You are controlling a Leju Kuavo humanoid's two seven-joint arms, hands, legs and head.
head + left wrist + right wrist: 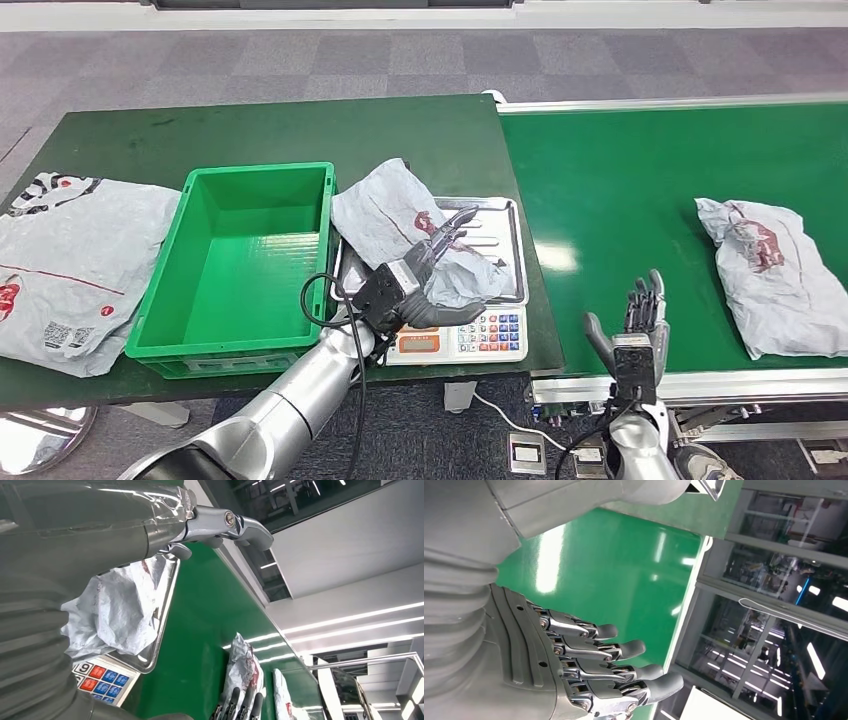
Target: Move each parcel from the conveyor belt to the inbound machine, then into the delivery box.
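Nearest the robot, the right hand (pixel 640 312) stands upright at the near edge of the conveyor belt (pixel 620 180), its dark jointed fingers (pixel 624 650) straight and slightly apart, holding nothing. The left hand (pixel 435 262) reaches over the inbound machine (pixel 480 335), a scale with a keypad of red and blue buttons and a shiny steel tray (pixel 505 215). Its fingers hover above a crumpled grey plastic parcel (pixel 400 215) resting on that tray; they do not grip the wrinkled film. Left of the scale sits the delivery box (pixel 235 270), a rectangular green plastic crate with a thick rim. Beside it on the dark green table lies a flat grey mailer bag (pixel 70 265) with printed codes. Farther right, on the smooth glossy green belt, a second parcel (pixel 775 275) lies creased and lumpy.
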